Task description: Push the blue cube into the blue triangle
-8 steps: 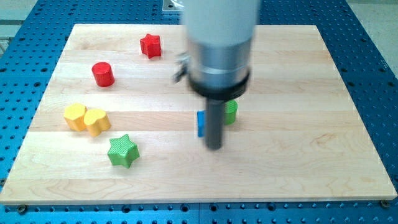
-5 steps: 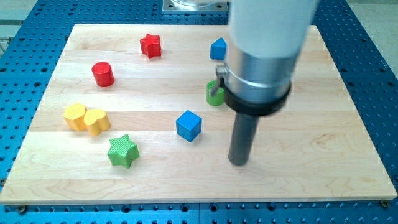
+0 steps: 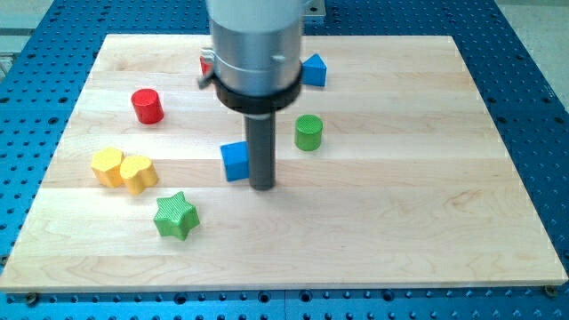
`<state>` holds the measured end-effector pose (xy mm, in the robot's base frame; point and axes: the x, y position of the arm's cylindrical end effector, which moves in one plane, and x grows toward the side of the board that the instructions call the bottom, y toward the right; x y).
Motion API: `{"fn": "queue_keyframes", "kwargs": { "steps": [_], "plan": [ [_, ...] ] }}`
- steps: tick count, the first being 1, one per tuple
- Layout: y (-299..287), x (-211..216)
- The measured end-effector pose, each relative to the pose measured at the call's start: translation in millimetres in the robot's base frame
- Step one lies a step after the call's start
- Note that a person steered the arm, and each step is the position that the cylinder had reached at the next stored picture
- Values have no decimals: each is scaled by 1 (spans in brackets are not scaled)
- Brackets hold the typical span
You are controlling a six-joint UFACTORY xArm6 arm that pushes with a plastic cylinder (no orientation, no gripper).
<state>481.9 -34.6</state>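
The blue cube (image 3: 235, 161) sits near the board's middle, a little left of centre. My tip (image 3: 261, 186) stands right against the cube's right side, touching or nearly so. The blue triangle (image 3: 314, 69) lies near the view's top, right of the arm's body, well above and to the right of the cube. The arm's grey housing (image 3: 256, 44) hides part of the board's top middle.
A green cylinder (image 3: 308, 132) stands right of my rod. A red cylinder (image 3: 147, 106) is at upper left, a red star (image 3: 205, 65) is mostly hidden behind the arm. Two yellow blocks (image 3: 124, 169) and a green star (image 3: 174, 215) lie at the left.
My tip swung from the right of the cube back to the left and now stands against its right side. The blue cube has moved left and slightly up.
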Motion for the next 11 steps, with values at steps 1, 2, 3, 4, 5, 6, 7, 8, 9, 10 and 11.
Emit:
{"fn": "queue_keyframes", "kwargs": {
  "steps": [1,2,3,4,5,6,7,8,9,10,11],
  "plan": [
    [-8,-47],
    [12,47],
    [-68,15],
    [-59,-48],
    [-6,-104],
    [-47,-80],
    [-42,-10],
    [-10,-68],
    [27,-112],
    [-12,-88],
    [26,-55]
  ]
}}
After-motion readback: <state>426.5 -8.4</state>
